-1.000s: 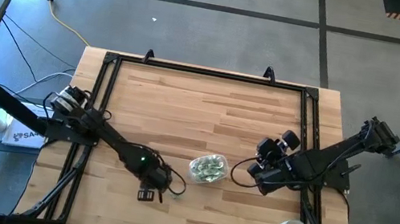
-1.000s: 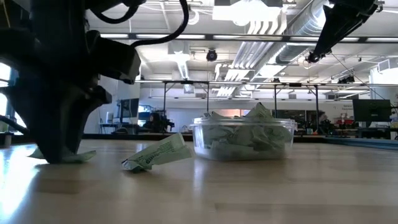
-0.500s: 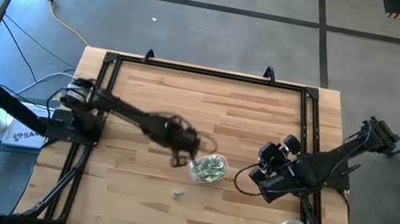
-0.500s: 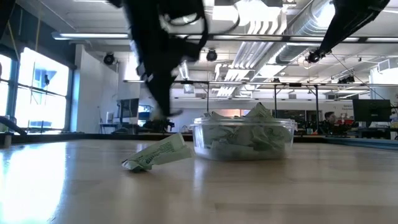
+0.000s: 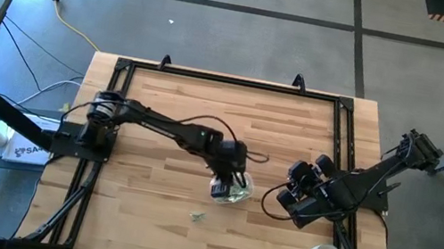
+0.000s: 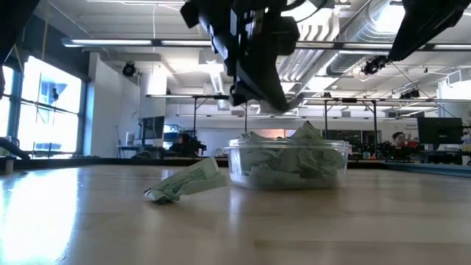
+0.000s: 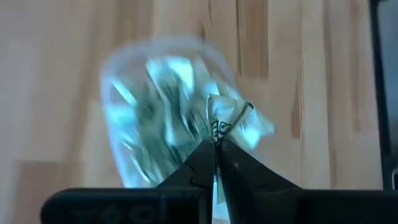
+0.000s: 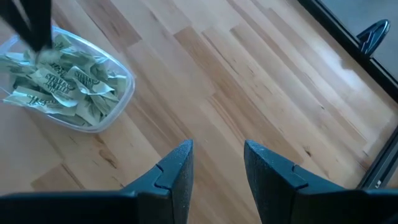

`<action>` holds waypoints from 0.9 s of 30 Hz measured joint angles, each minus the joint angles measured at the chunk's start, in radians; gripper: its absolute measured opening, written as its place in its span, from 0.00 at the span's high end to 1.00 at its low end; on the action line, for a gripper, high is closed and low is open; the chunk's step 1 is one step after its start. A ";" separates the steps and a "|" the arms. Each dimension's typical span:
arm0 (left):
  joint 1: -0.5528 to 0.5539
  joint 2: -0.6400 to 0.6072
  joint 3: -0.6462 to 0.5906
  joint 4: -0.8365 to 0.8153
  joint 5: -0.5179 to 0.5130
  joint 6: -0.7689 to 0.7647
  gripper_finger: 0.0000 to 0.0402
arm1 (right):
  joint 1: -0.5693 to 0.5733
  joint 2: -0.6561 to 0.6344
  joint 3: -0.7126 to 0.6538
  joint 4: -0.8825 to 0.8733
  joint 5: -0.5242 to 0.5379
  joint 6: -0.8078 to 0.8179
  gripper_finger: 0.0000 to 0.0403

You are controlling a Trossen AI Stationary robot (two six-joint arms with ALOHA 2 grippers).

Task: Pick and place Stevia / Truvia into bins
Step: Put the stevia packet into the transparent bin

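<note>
The clear bin [image 5: 231, 189] sits on the wooden surface [image 5: 232, 117], full of green packets [image 8: 59, 81]. One packet [image 6: 185, 182] lies just beside it. Above the bin, the left gripper [image 7: 216, 144] pinches a packet [image 7: 225, 118]. Near the bin, the right gripper [image 8: 216, 160] waits with fingers apart.

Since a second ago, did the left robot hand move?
Yes. The left gripper swung from the table left of the clear container up to above it, holding a packet. The loose packet stayed put.
</note>
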 joint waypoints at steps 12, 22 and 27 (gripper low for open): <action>-0.035 -0.077 -0.001 -0.217 -0.045 -0.020 0.54 | -0.003 0.000 0.000 -0.010 0.013 -0.011 0.67; -0.174 -0.107 -0.051 -0.305 -0.022 -0.038 0.31 | -0.003 0.000 0.000 -0.011 0.002 -0.011 0.67; -0.169 -0.106 -0.086 -0.209 -0.096 -0.078 0.30 | -0.002 0.000 0.000 -0.017 -0.005 -0.023 0.67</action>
